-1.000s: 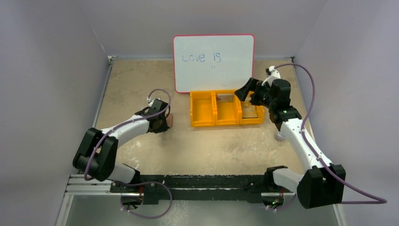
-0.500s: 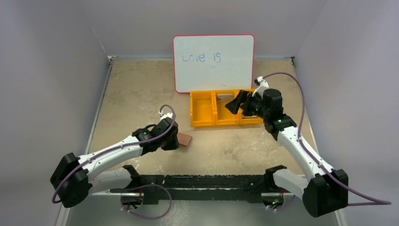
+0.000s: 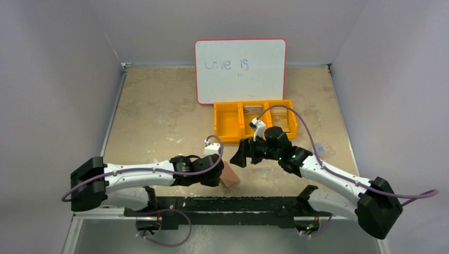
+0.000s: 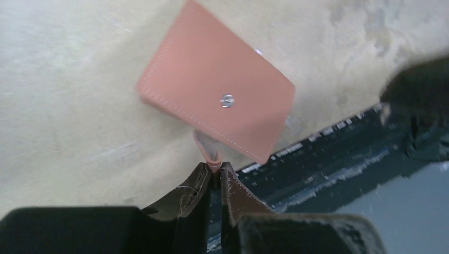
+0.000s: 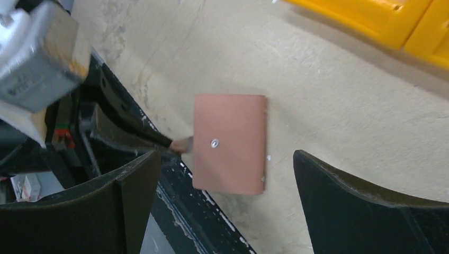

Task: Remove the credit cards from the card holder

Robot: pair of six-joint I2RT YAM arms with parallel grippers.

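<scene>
My left hand (image 4: 214,173) pinches the flat, stitched brown card holder (image 4: 212,90) by its tab. My right hand (image 5: 227,166) hangs spread above it.

Overhead camera looks down; wrist cameras share the card holder (image 4: 217,100).

The mottled tan surface (image 3: 159,116) carries an orange three-compartment tray (image 3: 227,138) toward the back, a red-framed whiteboard (image 3: 241,71) standing just behind it, and near the front edge a brown card holder (image 3: 230,174) is lifted off the surface.
</scene>
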